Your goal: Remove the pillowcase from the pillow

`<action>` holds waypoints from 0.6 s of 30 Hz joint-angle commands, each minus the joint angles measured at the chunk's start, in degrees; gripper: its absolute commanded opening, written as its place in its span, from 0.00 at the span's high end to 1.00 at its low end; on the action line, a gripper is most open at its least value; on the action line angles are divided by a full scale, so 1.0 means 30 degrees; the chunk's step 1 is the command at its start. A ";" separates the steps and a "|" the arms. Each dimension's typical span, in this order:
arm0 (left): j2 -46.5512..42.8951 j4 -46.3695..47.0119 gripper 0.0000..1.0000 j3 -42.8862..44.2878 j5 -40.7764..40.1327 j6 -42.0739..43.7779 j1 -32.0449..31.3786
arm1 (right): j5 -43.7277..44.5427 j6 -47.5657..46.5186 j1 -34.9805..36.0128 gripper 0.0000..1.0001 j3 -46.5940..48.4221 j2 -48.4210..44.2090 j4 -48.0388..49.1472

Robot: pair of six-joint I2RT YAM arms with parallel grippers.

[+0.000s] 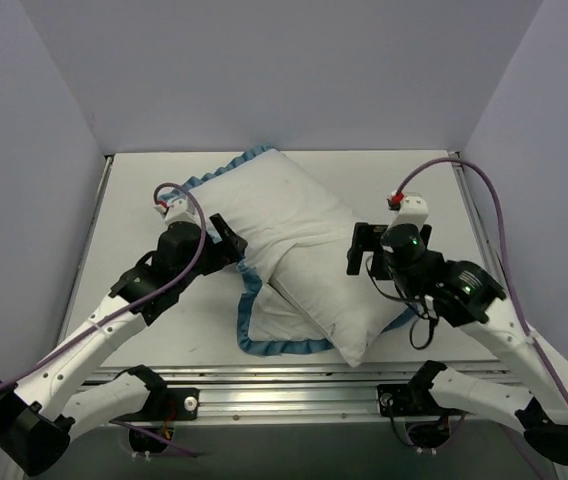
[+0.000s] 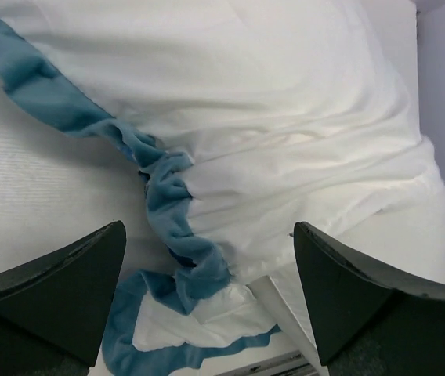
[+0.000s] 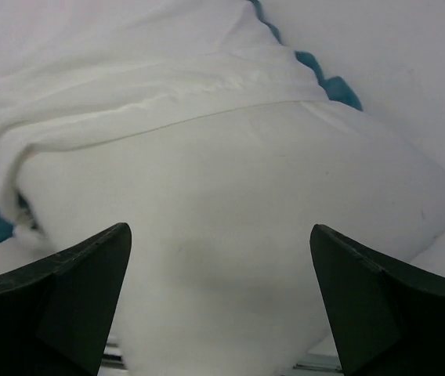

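Left arm [image 1: 114, 318] and right arm [image 1: 509, 325] reach from the near edge of the table [image 1: 134, 190], flanking the pillow [image 1: 329, 295], which pokes near-right out of the white pillowcase [image 1: 274, 195] at centre. From the left wrist, left jaws gape wide over bunched blue edging [image 2: 168, 204]. From the right wrist, right jaws gape equally wide over bare pillow [image 3: 230, 235].

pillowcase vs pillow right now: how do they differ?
The pillowcase has ruffled blue edging; the pillow is plain, with no trim. The pillowcase is thin and creased; the pillow is plump and smooth. The pillowcase covers only the far part; the pillow's near end sticks out bare. Both show white on top.
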 commanded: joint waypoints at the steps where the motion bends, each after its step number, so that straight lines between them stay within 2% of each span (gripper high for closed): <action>1: 0.2043 -0.0116 0.04 0.0300 0.0890 0.0228 -0.0622 | -0.0568 -0.0307 -0.2977 0.08 -0.2145 0.2021 0.0657; 4: 0.4559 0.1055 0.04 0.0592 0.1770 0.0401 -0.0593 | -0.4553 -0.0484 -0.3747 0.13 -0.3847 0.2638 0.3172; 7: 0.7458 0.2374 0.05 0.1527 0.2589 0.0957 0.0049 | -0.8450 0.0362 -0.2641 0.17 -0.5081 0.2523 0.5951; 9: 0.8931 0.2701 0.05 0.3078 0.3291 0.1338 0.0546 | -0.9161 0.0919 -0.1147 0.17 -0.5553 0.2492 0.7045; 10: 1.0185 0.2847 0.05 0.3722 0.3353 0.1746 0.0636 | -0.9018 0.1502 0.0427 0.17 -0.5467 0.2812 0.7717; 12: 1.1682 0.2849 0.05 0.5649 0.3732 0.2188 0.0812 | -0.9249 0.1974 0.1581 0.17 -0.5261 0.3223 0.8510; 16: 1.2920 0.2207 0.05 0.8557 0.4116 0.3650 0.0988 | -0.9895 0.2563 0.3165 0.18 -0.5057 0.4363 1.1551; 18: 1.2603 0.1826 0.04 0.9465 0.4116 0.4092 0.1309 | -0.9779 0.2417 0.3752 0.17 -0.4445 0.4892 1.2087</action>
